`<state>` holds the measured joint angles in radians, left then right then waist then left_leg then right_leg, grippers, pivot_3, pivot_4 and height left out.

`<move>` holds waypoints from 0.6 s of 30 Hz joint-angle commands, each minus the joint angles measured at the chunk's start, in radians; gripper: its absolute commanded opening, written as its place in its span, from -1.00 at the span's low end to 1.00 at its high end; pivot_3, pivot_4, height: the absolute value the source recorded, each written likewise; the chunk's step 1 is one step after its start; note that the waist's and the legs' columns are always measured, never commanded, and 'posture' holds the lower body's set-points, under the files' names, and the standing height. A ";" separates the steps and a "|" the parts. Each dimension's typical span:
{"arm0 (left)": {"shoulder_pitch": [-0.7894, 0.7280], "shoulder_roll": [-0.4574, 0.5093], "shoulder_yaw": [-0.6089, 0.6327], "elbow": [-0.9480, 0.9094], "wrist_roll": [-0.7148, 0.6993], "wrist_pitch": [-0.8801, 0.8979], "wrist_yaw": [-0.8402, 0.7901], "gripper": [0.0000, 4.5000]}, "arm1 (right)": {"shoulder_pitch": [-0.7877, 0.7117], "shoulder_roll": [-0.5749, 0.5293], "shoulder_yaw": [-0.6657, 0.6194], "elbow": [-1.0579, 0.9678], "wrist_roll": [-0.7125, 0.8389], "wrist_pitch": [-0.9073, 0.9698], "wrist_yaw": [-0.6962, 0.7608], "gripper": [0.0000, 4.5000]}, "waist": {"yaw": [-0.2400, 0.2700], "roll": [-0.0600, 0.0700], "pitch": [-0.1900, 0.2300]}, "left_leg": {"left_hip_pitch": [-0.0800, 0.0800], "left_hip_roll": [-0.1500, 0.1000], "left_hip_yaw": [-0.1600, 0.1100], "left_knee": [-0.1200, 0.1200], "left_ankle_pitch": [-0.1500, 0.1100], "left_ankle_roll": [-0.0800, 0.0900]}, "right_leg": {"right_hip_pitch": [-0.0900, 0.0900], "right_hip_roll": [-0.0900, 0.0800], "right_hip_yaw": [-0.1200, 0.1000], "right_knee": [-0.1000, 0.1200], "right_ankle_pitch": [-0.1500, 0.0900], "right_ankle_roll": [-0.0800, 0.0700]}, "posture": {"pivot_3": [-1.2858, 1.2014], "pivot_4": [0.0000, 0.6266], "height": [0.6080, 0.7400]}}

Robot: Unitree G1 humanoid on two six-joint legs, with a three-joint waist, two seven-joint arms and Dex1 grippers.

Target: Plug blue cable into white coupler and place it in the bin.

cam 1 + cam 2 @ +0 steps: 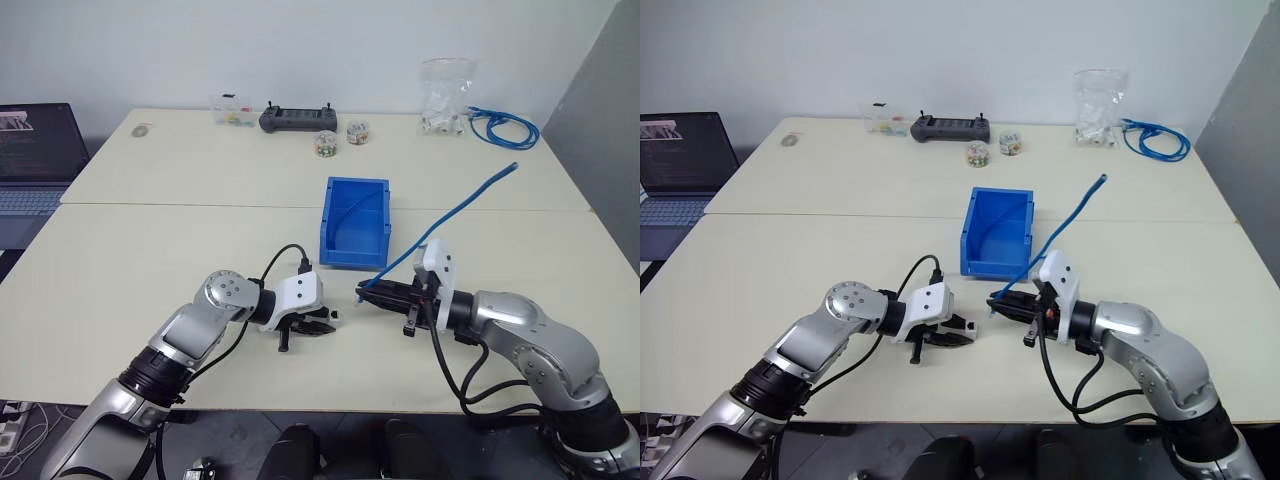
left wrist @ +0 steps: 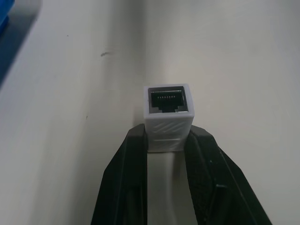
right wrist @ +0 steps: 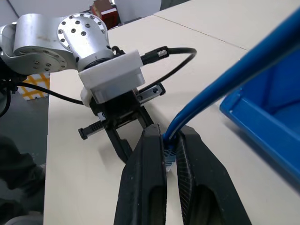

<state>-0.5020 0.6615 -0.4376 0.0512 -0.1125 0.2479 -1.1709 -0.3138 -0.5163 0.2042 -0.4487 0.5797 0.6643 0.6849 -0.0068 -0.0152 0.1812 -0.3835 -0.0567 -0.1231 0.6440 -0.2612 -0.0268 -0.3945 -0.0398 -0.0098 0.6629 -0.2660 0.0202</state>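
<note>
My left gripper (image 2: pixel 168 138) is shut on the white coupler (image 2: pixel 168 116), a small boxy block whose dark open socket faces toward the wrist camera. In the head views this left gripper (image 1: pixel 322 325) hovers low over the table's near middle, pointing right. Facing it a short gap away, my right gripper (image 1: pixel 364 295) is shut on the blue cable (image 1: pixel 455 212) close to its plug end. The cable's free length arcs up and back to the right. In the right wrist view the cable (image 3: pixel 220 86) rises from between the black fingers (image 3: pixel 147 159). The blue bin (image 1: pixel 352 252) stands just behind both grippers.
A laptop (image 1: pixel 35 150) sits at the far left. Along the back edge are a small clear box (image 1: pixel 232 110), a black controller (image 1: pixel 298 120), two small jars (image 1: pixel 326 143), a clear bag of white parts (image 1: pixel 445 100) and a coiled blue cable bundle (image 1: pixel 505 128).
</note>
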 commanded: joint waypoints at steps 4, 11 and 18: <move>0.003 -0.028 -0.031 0.074 0.065 -0.050 -0.018 -0.66 | -0.070 0.065 0.128 0.115 -0.106 -0.076 0.069 -0.99 | 0.002 0.000 0.000 | 0.001 -0.001 0.000 0.000 0.000 0.000 | 0.002 0.000 0.000 0.000 0.000 0.000 | 0.03 -0.52 1.00; 0.010 -0.036 -0.024 0.081 0.079 -0.063 -0.027 -0.66 | -0.100 0.101 0.157 0.190 -0.171 -0.126 0.104 -0.99 | 0.004 0.000 -0.001 | 0.003 -0.001 -0.001 0.001 0.000 0.000 | 0.004 0.000 0.000 0.000 0.000 -0.001 | 0.03 -0.52 1.00; 0.014 -0.038 -0.013 0.093 0.088 -0.074 -0.032 -0.66 | -0.095 0.107 0.121 0.182 -0.155 -0.120 0.129 -0.99 | 0.003 0.001 -0.001 | 0.003 -0.001 -0.001 0.001 0.000 0.000 | 0.004 0.000 -0.001 0.000 0.000 0.000 | 0.03 -0.52 1.00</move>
<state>-0.5121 0.6238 -0.4246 0.1105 -0.0713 0.1661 -1.2074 -0.4036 -0.4159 0.3565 -0.2332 0.4083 0.5510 0.8033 -0.0033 -0.0147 0.1805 -0.3801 -0.0578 -0.1246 0.6447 -0.2613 -0.0266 -0.3905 -0.0401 -0.0107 0.6629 -0.2660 0.0203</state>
